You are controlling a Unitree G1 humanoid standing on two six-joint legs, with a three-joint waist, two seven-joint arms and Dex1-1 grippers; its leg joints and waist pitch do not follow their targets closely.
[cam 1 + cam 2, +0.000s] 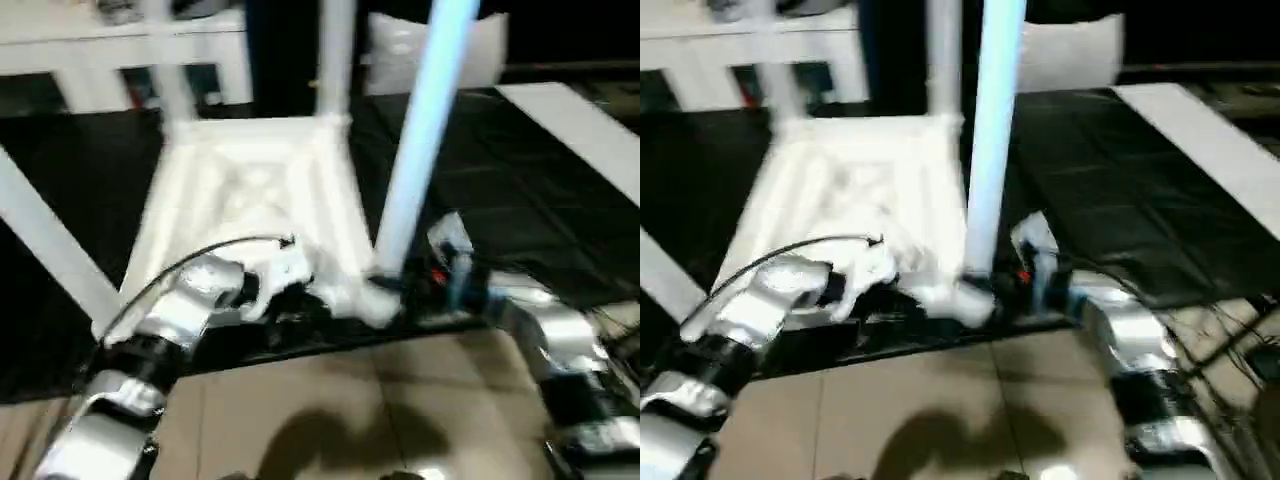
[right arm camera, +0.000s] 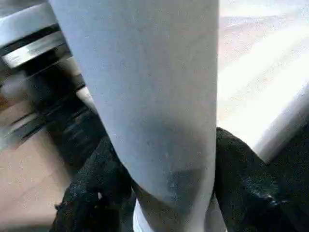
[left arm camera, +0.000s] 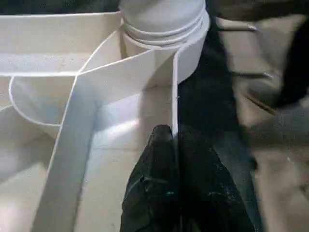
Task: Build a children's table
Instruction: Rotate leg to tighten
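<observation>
White plastic dominates the scene: the table top [image 1: 250, 190] lies upside down on a black mat [image 1: 520, 200], its ribbed underside facing up, with tan floor tiles [image 1: 350, 410] nearer the robot. Several legs already stand in the sockets. Two legs rise at the far corners, another leg [image 1: 50, 250] slants out past the left edge, and the near leg [image 1: 420, 130] stands upright in the corner socket [image 1: 375, 300] closest to the robot.

From the head camera the left gripper [image 1: 290, 300] sits low at the near edge of the top, but how it meets the plastic is blurred there. Its wrist camera settles this: the two black fingers [image 3: 159, 193] are pressed together on a thin upright rib [image 3: 175, 96] of the underside, just beside the threaded collar of the near leg seated in its socket.

The right gripper [image 1: 420, 285] reaches in from the right at the foot of the near leg. Its wrist camera gives the detail the head view blurs: a black finger [image 2: 241, 174] on either side of the tube, clasping it close to its lower end.

A white cabinet [image 1: 120, 50] stands in the background.
</observation>
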